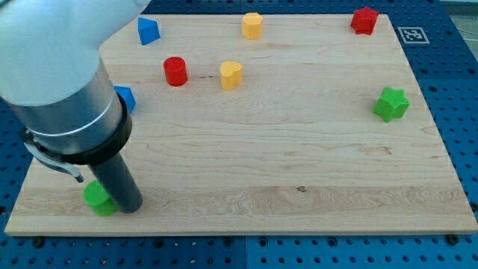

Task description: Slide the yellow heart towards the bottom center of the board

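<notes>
Sitting way down at the view's bottom left right now, my tip (pixel 128 208) parked right beside a green block (pixel 97 197), looks like touching it or near enough, shape too hidden to call. No jaws on this thing, just a bare rod, so nothing gripped or clamped anywhere.

Yellow heart (pixel 231 75) hanging out up in the upper middle of the board (pixel 299 164), just to the right of the red cylinder (pixel 175 71) and well apart from the tip. Another yellow block (pixel 252 25) sitting further up near the top edge, looks hexagonal-ish, easy to mix up. Also a blue block (pixel 148 31) at top left, a second blue one (pixel 125 97) peeking out behind the arm, a red block (pixel 364 20) at top right, and a green star (pixel 391 103) off on the right.

So, guessing still at the approach stage, no contact with the heart yet. Next move probably needing a swing up and around to the heart's top side, staying clear of the red cylinder, then pushing straight down toward bottom center. Nice open wood along that whole path, so not expecting much trouble beyond the heart spinning off if hit off-center.
</notes>
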`<state>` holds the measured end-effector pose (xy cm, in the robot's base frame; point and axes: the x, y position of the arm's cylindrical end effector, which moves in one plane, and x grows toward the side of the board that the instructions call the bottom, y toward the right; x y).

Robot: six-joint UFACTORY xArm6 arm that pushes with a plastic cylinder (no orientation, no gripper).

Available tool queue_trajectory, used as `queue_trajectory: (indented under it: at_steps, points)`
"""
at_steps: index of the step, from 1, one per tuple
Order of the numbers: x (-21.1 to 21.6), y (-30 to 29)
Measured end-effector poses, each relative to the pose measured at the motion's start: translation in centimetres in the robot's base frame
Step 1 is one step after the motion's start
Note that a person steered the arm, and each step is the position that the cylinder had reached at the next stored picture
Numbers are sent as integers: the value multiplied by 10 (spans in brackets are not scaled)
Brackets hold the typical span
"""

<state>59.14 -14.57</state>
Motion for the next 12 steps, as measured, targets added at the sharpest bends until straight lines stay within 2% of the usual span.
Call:
queue_trajectory:
  at_steps: [3,5,8,12]
  points:
    - [-26,54]
    - [-77,93]
    - [-106,114]
    - [-208,182]
